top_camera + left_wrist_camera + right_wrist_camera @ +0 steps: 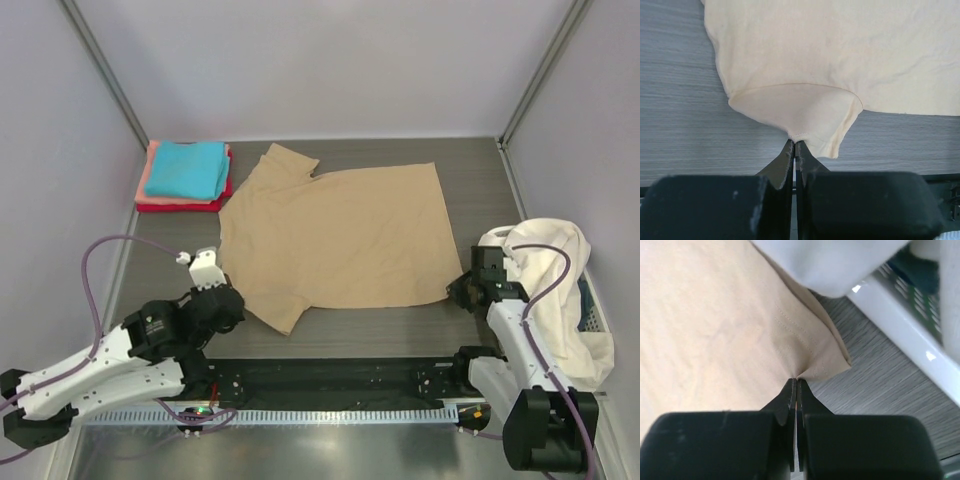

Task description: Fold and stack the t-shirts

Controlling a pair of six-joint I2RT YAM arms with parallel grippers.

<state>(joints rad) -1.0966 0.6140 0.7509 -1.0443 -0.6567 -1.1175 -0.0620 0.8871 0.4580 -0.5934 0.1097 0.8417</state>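
Lab robot cell, blank panel walls (320, 60), aluminium corner posts (105, 72)

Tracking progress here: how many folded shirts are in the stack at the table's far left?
3: a turquoise shirt on top, a pink shirt under it, a red shirt at the bottom. Others could be hidden between them.

The tan t-shirt (340, 235) is seen spread flat in the middle, neck to the left, hem to the right, one sleeve pointed far, the other near. Its near hem corner is pinched up by the right gripper (796, 382), and the left gripper (794, 143) is shut and empty above its near sleeve. At the far left a folded stack is seen: the turquoise t-shirt (188, 168) on the salmon-pink t-shirt (150, 180) on the red t-shirt (180, 207). At the right, a cream-white t-shirt (555, 290) is heaped, crumpled and unfolded.
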